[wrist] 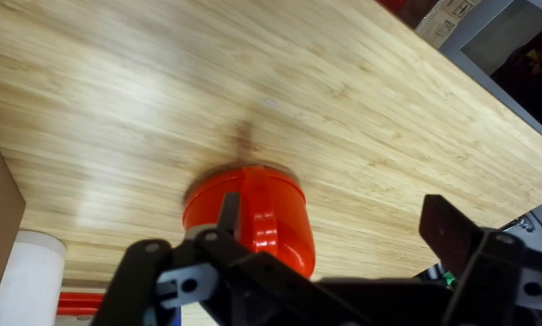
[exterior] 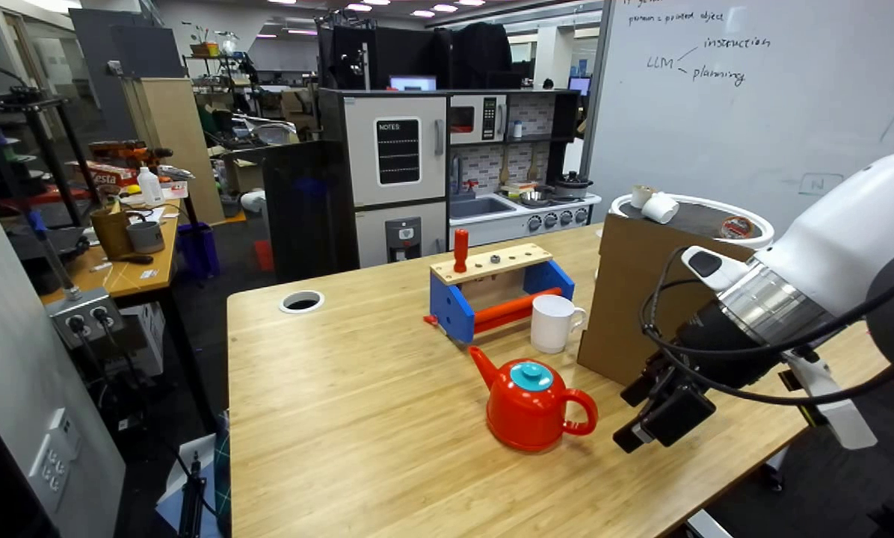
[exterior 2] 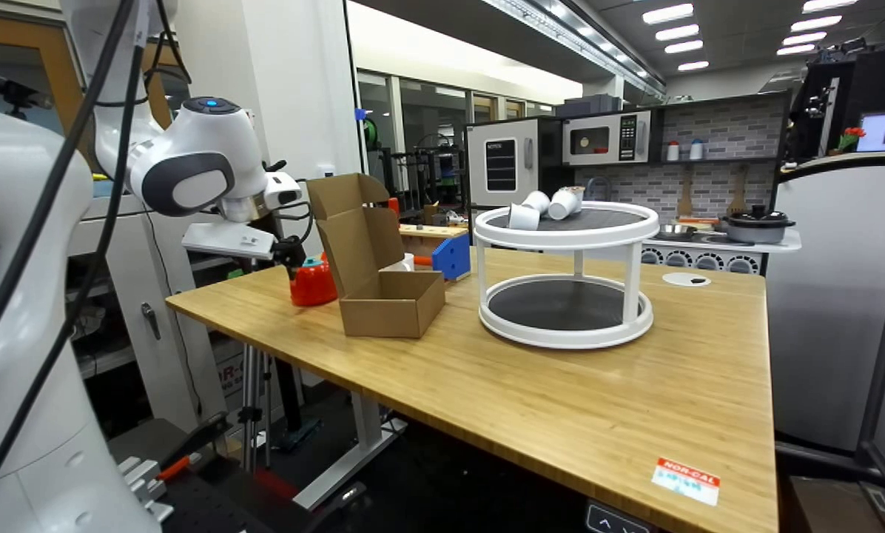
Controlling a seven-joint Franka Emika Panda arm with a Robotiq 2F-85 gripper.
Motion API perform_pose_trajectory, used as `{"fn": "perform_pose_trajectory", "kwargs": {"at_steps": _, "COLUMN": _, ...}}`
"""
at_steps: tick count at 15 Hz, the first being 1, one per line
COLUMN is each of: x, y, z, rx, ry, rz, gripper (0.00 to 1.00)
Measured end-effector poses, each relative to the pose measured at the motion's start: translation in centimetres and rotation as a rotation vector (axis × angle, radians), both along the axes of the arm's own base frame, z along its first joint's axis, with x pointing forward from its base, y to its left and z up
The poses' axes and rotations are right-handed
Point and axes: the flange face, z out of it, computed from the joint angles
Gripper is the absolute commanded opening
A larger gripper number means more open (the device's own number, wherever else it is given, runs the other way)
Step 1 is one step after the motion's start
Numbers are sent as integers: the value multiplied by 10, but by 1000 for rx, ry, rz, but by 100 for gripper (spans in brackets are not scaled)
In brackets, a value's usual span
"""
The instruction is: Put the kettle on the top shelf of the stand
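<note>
The kettle (exterior: 528, 411) is red and round with a blue lid. It stands upright on the table in both exterior views (exterior 2: 313, 285); its spout points away from my gripper. My gripper (exterior: 632, 415) is open and empty beside the handle. In the wrist view, the kettle (wrist: 293, 235) shows handle side up, and the gripper's (wrist: 332, 201) left finger overlaps its body just left of the handle. The right finger is well to the right, over bare wood. The stand (exterior 2: 568, 238) is a white round two-tier one with grey shelves; its top also shows in an exterior view (exterior: 705, 217).
An open cardboard box (exterior 2: 387, 303) stands between kettle and stand, close to the arm (exterior: 843, 239). A white mug (exterior: 550, 325) and a blue-and-red toy workbench (exterior: 451, 306) are behind the kettle. Several white cups (exterior 2: 524, 216) lie on the stand's top shelf.
</note>
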Motion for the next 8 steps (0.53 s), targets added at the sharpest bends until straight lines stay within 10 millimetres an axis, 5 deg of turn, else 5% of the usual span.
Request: {"fn": "perform_pose_trajectory", "kwargs": {"at_steps": 8, "x": 9, "y": 3, "z": -8, "rx": -27, "ry": 20, "rz": 5, "gripper": 100}}
